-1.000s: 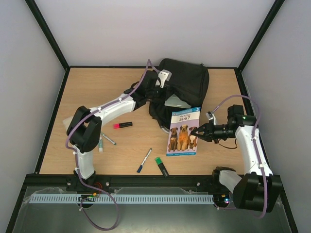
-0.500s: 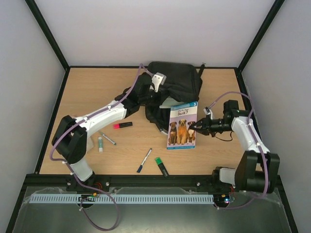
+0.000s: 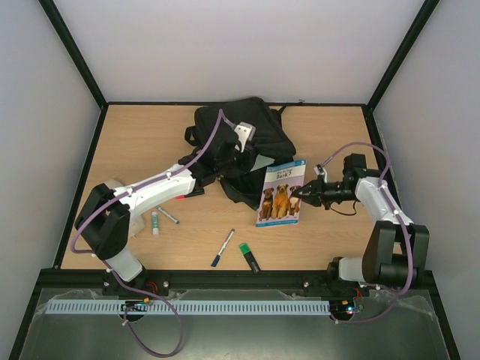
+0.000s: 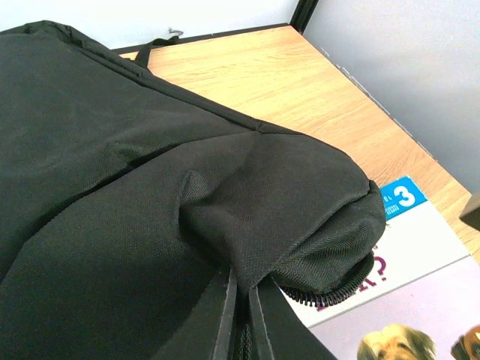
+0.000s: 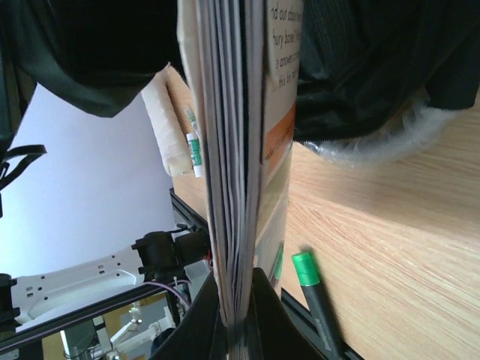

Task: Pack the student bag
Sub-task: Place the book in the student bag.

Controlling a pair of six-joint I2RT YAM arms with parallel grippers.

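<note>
At my far left, a small glue stick (image 3: 155,222) lies on the wooden table (image 3: 150,142) with a slim silver pen (image 3: 168,215) just beside it. A pink highlighter (image 3: 193,194) shows half-hidden at the edge of my left forearm. Nearer the front edge, a blue-tipped marker (image 3: 223,247) and a green highlighter (image 3: 250,257) lie close together but apart.

My left gripper (image 4: 240,330) is closed, and a fold of black fabric is pinched between its fingers (image 4: 225,311). That fabric belongs to the student bag (image 3: 232,129), which sits slumped at the back of the table, about mid-width. Its near, open side faces me, and a grey patch shows at its mouth.

To the right of that, the bag's zippered rim is just behind the top of a picture book (image 3: 281,193) with three dogs on its cover. The book's upper end is at the bag's opening and its lower end points toward me.

My right gripper (image 3: 302,196) is clamped on the book's right-hand edge. In my right wrist view the pages (image 5: 232,150) run edge-on, straight out from between my fingers
</note>
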